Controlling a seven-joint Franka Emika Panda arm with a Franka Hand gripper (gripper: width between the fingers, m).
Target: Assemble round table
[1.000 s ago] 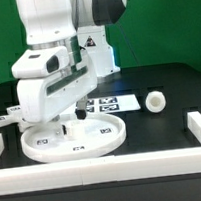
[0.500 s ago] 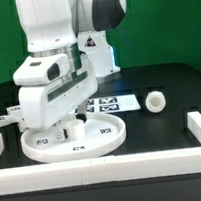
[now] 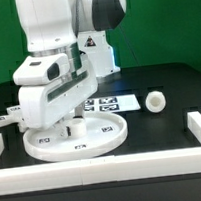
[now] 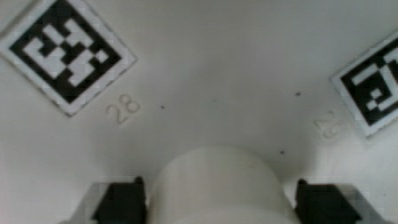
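Observation:
The large rimmed disc (image 3: 105,138) lies flat on the black table, with small tags on its face (image 4: 71,48). My gripper (image 3: 67,122) hangs low over the disc's middle. In the wrist view my gripper (image 4: 219,200) has its two black fingers (image 4: 121,200) on either side of a rounded white hub (image 4: 219,185) that rises from the disc. The fingers press on each side of the hub, so the gripper is closed on it. The short thick post (image 3: 154,102) lies on the table at the exterior view's right. A white tagged piece (image 3: 2,120), perhaps the cross-shaped one, lies at the left edge.
The marker board (image 3: 117,102) lies flat behind the disc. White rail bars run along the front (image 3: 106,171) and the right side (image 3: 200,128) of the table. The arm's base (image 3: 95,49) stands behind.
My gripper has come down a little closer to the disc's middle. The disc has shifted slightly to the right; the post and the tagged piece have not moved.

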